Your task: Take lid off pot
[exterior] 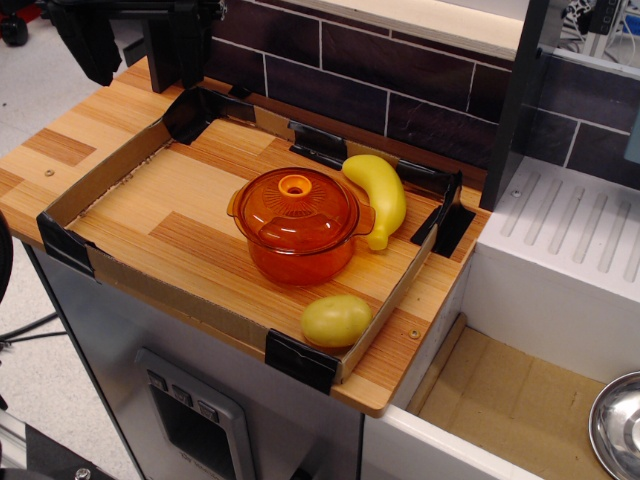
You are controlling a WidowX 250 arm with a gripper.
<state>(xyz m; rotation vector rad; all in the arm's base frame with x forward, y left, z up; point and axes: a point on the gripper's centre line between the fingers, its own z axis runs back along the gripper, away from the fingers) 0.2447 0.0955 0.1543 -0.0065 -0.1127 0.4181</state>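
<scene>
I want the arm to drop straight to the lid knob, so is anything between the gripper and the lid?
Nothing visible blocks it. The gripper hangs at the upper left, the lid sits on the pot, and only bare board lies between. The banana lies on the far side.

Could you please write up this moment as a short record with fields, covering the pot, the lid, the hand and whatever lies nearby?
pot: orange pot, upright on the wooden counter inside a low cardboard border
lid: lid on the pot, knob up, not yet removed
hand: hand at top left, far from the pot, holding nothing; open or shut unclear
neighbours: banana right of the pot; yellow potato-like piece in front
elsewhere: steel bowl at lower right edge
</scene>
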